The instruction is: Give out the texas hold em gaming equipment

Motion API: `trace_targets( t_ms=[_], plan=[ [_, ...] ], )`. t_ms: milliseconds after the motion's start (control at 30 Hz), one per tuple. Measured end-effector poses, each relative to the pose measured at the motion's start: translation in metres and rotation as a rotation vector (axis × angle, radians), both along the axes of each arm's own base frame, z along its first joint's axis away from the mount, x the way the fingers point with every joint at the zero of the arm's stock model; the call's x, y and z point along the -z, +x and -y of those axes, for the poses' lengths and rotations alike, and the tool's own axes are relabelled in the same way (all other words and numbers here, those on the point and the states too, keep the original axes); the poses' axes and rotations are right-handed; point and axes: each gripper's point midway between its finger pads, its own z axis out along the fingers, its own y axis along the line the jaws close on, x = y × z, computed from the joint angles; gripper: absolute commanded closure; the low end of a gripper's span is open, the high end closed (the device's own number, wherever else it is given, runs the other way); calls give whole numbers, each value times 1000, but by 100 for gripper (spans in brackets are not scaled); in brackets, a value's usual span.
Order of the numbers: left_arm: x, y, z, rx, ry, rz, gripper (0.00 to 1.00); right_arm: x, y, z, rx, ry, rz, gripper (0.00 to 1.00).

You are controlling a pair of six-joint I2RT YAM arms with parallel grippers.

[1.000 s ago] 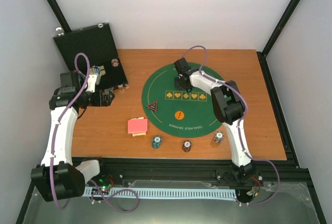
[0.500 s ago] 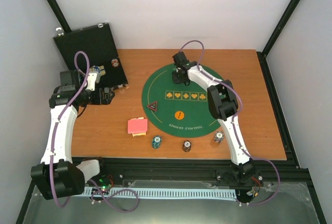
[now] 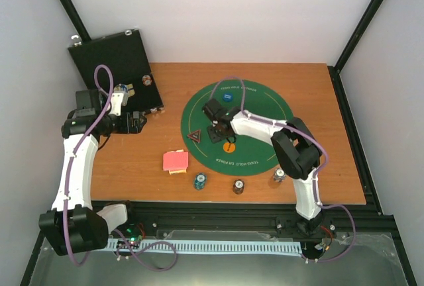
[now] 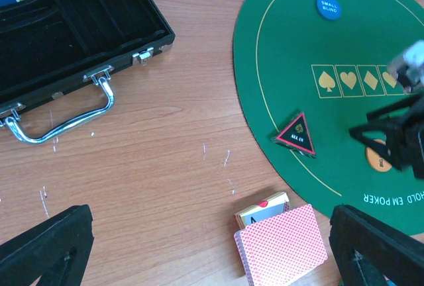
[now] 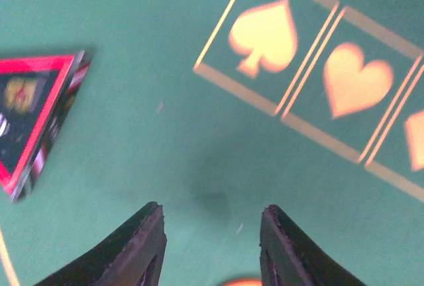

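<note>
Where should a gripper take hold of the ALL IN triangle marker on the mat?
Probably from straight above. The ALL IN marker lies flat on the green mat, so only its thin rim offers purchase. Pinch one straight edge against the opposite corner, with the jaws opened wider than the triangle.

L arm (image 3: 74, 167) / R arm (image 3: 262, 126): white links, blk joints | purple cables (image 3: 99, 75) | blk jaws
</note>
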Motion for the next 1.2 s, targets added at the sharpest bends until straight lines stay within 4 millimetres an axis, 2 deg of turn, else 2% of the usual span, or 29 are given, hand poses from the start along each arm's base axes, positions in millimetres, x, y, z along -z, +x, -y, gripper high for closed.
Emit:
trace_targets(
  t_ms=[100, 233, 467, 633, 867, 967, 1067, 1200],
  plan=[
    [-1, -2, 1, 1, -1, 1, 0, 6, -30, -3, -12, -11, -19, 72],
    [-6, -6, 1, 1, 1, 16, 0, 21, -51, 10, 19, -46, -45, 73],
    [-10, -11, 3, 3, 1, 23, 0, 21, -60, 20, 45, -68, -29, 72],
    [-10, -12, 3, 6, 4, 25, 0, 22, -60, 24, 65, -80, -17, 69],
    [-9, -13, 3, 12, 8, 21, 0, 23, -61, 31, 77, -98, -1, 70],
    [-9, -14, 3, 15, 10, 17, 0, 23, -67, 42, 94, -110, 0, 72],
    [-8, -15, 3, 17, 10, 13, 0, 23, -74, 62, 125, -122, -10, 74],
    [-8, -15, 3, 21, 14, 13, 0, 22, -79, 105, 212, -139, -34, 76]
  ],
)
